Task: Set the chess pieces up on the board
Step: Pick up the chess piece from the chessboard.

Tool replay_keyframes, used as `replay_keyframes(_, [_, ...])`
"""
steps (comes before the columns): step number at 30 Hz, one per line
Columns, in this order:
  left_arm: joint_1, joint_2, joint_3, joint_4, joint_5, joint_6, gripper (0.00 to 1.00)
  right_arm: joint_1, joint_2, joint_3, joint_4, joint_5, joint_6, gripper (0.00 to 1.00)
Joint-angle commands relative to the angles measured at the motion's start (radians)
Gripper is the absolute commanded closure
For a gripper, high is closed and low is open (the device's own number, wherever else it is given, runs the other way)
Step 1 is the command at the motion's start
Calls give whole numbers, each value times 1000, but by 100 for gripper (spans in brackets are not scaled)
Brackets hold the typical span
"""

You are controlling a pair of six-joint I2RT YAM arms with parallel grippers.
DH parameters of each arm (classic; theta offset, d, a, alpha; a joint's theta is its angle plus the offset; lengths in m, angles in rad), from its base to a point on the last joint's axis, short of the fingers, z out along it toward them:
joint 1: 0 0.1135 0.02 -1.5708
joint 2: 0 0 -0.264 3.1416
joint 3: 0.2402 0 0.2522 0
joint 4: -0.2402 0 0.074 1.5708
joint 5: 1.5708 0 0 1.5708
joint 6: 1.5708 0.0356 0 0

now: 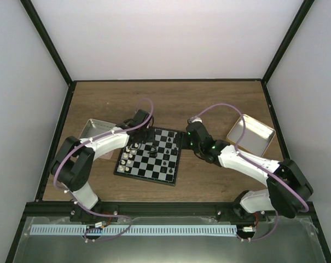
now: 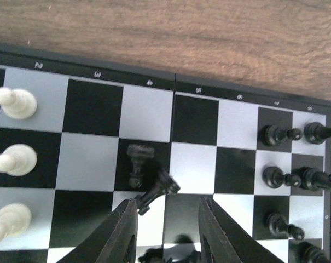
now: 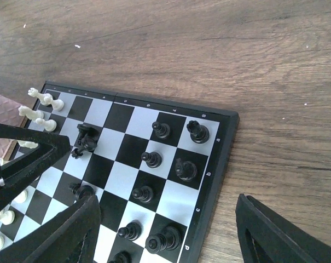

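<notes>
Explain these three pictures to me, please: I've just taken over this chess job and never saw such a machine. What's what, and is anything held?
The machine is two robot arms, left and right, bolted at the table's near edge. The wide picture looks down from above and behind them; the other two come from a camera on each wrist. On the table lies the board with black and white chess pieces, and two shallow tins, left and right. The left pincer is open over mid-board; a tipped black piece lies by one fingertip. The right pincer is open too. Nothing is held.

The board [image 2: 195, 120] is black-and-white checked; chess pieces [image 2: 15, 103] black or cream.
</notes>
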Motion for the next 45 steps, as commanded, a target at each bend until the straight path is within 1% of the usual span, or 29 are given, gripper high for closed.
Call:
replay_keyframes(1, [4, -42, -41, -18, 13, -15, 66, -5, 15, 36, 9, -30, -22, 31])
replay_keyframes(8, [2, -55, -90, -13, 82, -36, 66, -5, 26, 47, 19, -66, -39, 33])
replay_keyframes(11, [0, -59, -98, -17, 118, -29, 68, -5, 30, 47, 18, -70, -39, 33])
replay_keyframes(14, [-2, -68, -108, -17, 135, -23, 70, -5, 30, 44, 16, -73, -36, 33])
replay_keyframes(19, [-3, -80, -121, -15, 160, -11, 70, -5, 30, 43, 15, -79, -37, 34])
replay_keyframes(22, [-3, -100, -132, -16, 146, -21, 70, -5, 28, 46, 21, -106, -51, 34])
replay_keyframes(26, [-3, -157, -151, -19, 80, -59, 70, 4, 40, 61, 54, -218, -127, 40])
replay_keyframes(30, [-2, -227, -180, -10, 18, -102, 70, 51, 116, 142, 24, -272, -193, 43])
replay_keyframes(35, [2, -310, -224, 13, -30, -152, 70, 120, 281, 290, -81, -297, -233, 49])
replay_keyframes(40, [4, -366, -274, 40, -39, -194, 68, 149, 398, 374, -143, -297, -202, 59])
replay_keyframes(45, [5, -366, -303, 65, -8, -203, 68, 157, 466, 423, -195, -260, -168, 63])
